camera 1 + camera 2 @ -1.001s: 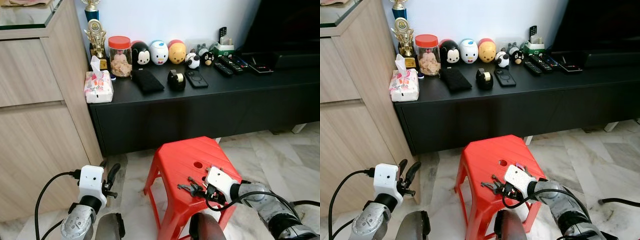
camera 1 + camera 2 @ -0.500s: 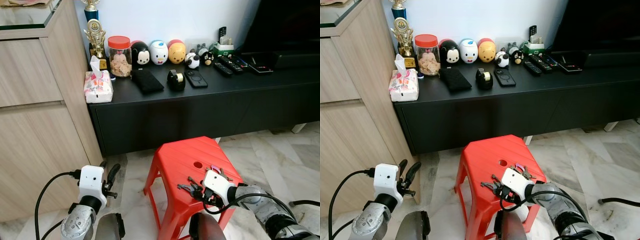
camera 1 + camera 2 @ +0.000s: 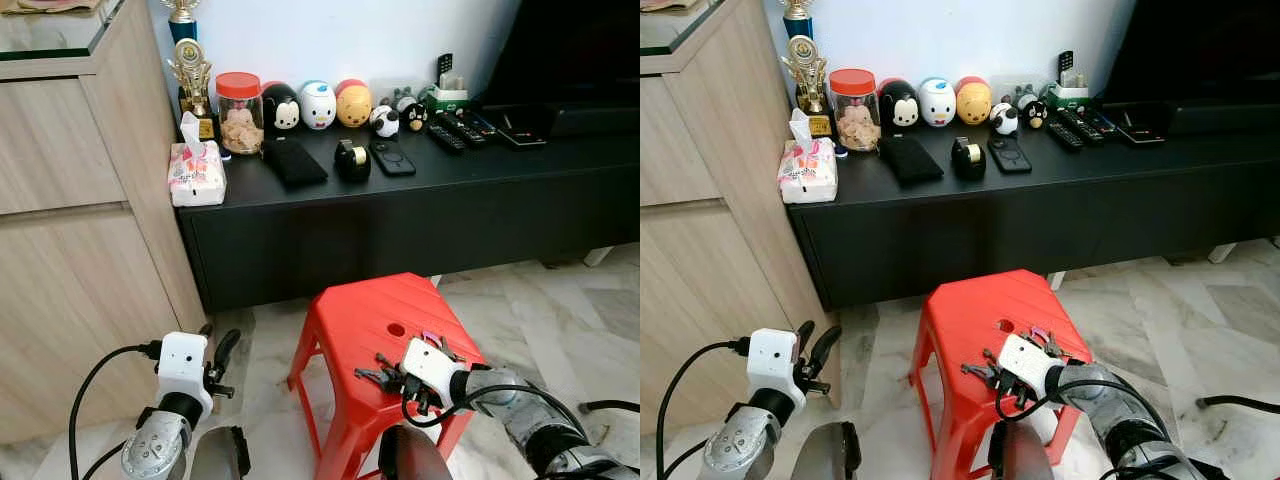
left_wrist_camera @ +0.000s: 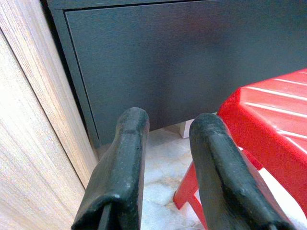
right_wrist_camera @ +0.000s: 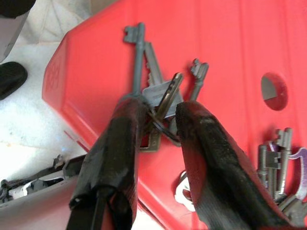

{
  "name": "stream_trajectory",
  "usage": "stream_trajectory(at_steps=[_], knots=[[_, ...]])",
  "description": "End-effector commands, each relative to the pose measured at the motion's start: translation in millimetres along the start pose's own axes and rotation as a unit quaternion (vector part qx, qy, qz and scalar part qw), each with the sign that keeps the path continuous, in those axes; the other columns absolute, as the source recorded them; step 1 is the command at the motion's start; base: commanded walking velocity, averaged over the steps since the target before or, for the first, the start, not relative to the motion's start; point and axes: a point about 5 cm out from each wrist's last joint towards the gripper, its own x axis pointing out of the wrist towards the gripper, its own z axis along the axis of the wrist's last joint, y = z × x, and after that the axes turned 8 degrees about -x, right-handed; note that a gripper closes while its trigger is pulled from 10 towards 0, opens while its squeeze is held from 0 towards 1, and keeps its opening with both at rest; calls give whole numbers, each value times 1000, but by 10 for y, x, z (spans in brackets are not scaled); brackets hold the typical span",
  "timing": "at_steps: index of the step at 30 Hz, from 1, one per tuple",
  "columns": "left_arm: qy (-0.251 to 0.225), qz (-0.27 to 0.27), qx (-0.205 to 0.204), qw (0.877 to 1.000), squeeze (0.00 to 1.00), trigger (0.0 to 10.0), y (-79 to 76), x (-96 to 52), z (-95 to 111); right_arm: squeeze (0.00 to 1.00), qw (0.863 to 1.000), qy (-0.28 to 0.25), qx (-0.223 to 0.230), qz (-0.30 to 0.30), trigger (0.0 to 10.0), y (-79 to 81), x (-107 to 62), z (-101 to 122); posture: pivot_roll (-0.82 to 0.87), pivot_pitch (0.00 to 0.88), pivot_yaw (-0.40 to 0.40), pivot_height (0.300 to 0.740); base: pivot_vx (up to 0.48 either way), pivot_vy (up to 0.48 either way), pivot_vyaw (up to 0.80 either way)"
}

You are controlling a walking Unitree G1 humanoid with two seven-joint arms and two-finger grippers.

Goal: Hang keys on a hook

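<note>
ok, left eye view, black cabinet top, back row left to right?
trophy → snack jar → black mouse toy → white duck toy → yellow bear toy → panda toy → remotes

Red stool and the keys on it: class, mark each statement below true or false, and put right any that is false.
1. The right claw has its fingers either side of a bunch of keys lying on the red stool. True.
2. A second bunch of keys lies on the stool. True.
3. The left claw holds a key. False: it is open, with nothing between its fingers.
4. The stool seat has no hole. False: there is a round hole.
5. The tissue pack lies on the floor. False: it is on the black cabinet.
</note>
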Motion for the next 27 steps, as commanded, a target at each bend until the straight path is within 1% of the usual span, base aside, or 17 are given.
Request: stream_trajectory(at_steps=[1,2,3,5,6,7,9,10,11,12,14,15,16,22,27], knots=[[-2,-5,5,1000,0,10000,-32,-7,24,0,1000,1,-6,1,392,-15,1,12,113,0,-76,559,0,0,0],[-2,-5,5,1000,0,10000,-32,-7,24,0,1000,3,-7,2,431,-9,3,9,114,0,-76,559,0,0,0],[-1,-5,5,1000,0,10000,-32,-8,23,0,1000,6,-8,7,1490,3,6,0,114,0,-76,559,0,0,0],[-1,-6,5,1000,0,10000,-31,-8,22,0,1000,9,-9,10,1490,12,7,-6,114,0,-76,559,0,0,0],[0,-6,5,1000,0,10000,-31,-9,21,0,1000,13,-10,8,7098,15,8,-17,114,0,-77,559,0,0,0],[0,-5,6,1000,0,10000,-30,-11,20,0,1000,20,-10,4,9725,14,8,-30,113,0,-75,559,0,0,0],[0,-5,6,1000,0,10000,-30,-12,19,0,1000,22,-10,2,9725,12,8,-34,113,0,-75,559,0,0,0],[0,-5,6,1000,0,10000,-29,-12,20,0,1000,22,-10,0,10000,10,8,-35,116,0,-76,559,0,0,0],[0,-4,7,1000,0,10000,-26,-12,20,0,1000,22,-9,-2,9373,5,8,-33,114,0,-75,559,0,0,0],[0,-4,7,1000,0,10000,-22,-13,20,0,1000,21,-8,-5,7373,-5,6,-28,114,0,-74,559,0,0,0],[0,-4,8,1000,0,10000,-21,-13,19,0,1000,21,-8,-7,7373,-9,6,-27,114,0,-74,559,0,0,0],[0,-4,8,1000,0,10000,-21,-13,19,0,1000,21,-7,-8,6588,-15,5,-24,114,0,-74,559,0,0,0],[0,-4,8,1000,0,10000,-20,-12,18,0,1000,20,-6,-11,0,-22,5,-21,114,0,-74,559,0,0,0],[0,-2,10,1000,0,10000,-15,-4,18,0,1000,17,-3,-21,0,-47,7,-2,115,0,-74,559,0,0,0],[0,-3,13,1000,0,10000,-14,11,18,0,1000,3,1,-29,0,-49,29,43,114,0,-72,559,0,0,0]])
